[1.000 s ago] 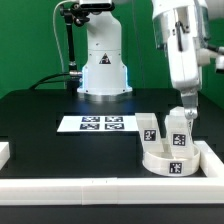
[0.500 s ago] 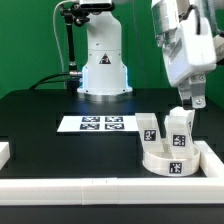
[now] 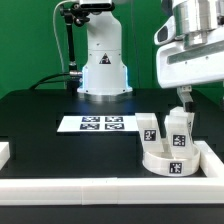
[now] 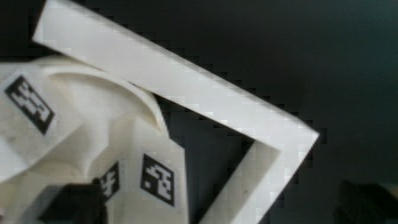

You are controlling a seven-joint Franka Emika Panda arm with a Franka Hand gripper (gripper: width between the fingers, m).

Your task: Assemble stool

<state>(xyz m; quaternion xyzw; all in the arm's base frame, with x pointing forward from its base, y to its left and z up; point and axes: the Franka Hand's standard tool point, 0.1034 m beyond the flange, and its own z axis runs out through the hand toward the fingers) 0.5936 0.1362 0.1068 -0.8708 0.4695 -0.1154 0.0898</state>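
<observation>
Bench (image 3: 40, 110): black, marker board (image 3: 97, 123) lying flat.
Seat (image 3: 170, 158): in border-rail (image 3: 120, 187) corner, three legs (image 3: 178, 128) upright.
Hand (image 3: 184, 98): spread, above legs, empty.

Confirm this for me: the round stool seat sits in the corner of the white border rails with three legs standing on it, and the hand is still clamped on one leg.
One thing is wrong: the hand is not clamped on a leg. In the exterior view it has lifted clear, open, above the legs. The rest holds: the stool seat sits in the corner of the border rails with three legs standing on it.
</observation>
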